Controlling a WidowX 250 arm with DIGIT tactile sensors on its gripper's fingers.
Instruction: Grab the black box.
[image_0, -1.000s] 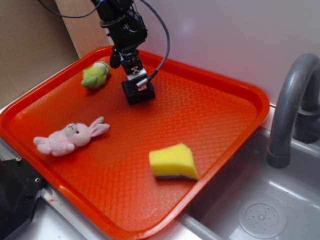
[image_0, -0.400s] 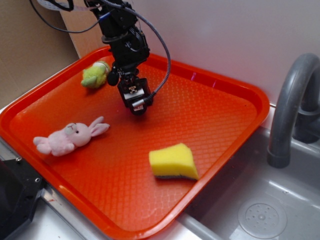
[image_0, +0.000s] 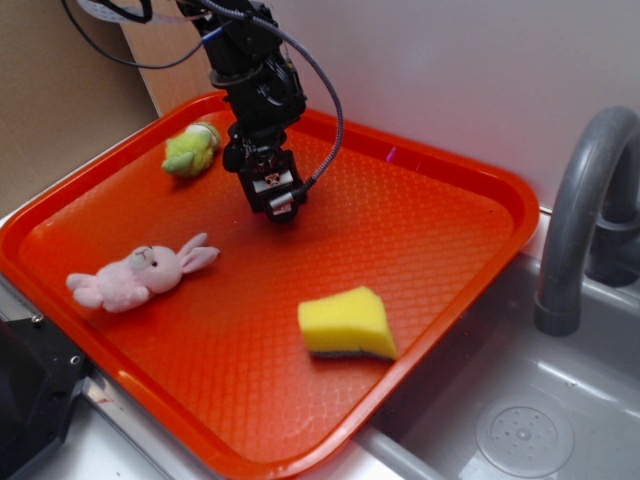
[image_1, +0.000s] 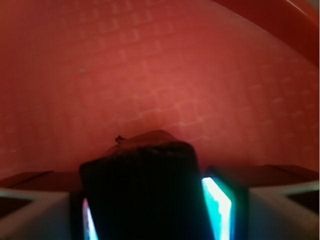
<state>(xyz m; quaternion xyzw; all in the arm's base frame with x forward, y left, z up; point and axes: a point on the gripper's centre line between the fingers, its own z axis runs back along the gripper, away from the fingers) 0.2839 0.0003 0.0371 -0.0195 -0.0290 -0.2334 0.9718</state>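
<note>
the black box (image_1: 142, 192) sits clamped between the gripper (image_0: 275, 195) fingers — the wrist view shows it filling the gap, a finger pressed on either side. a second ago it rested on the orange tray (image_0: 440, 230) with the gripper coming down over it; now it hangs tilted, apparently just clear of the tray floor near the back. the grab looks made, and what remains is keeping the grip firm. the green toy (image_0: 192, 149) lies just beside to the left; the pink rabbit (image_0: 140, 276) and yellow sponge (image_0: 347, 323) lie well apart.
</note>
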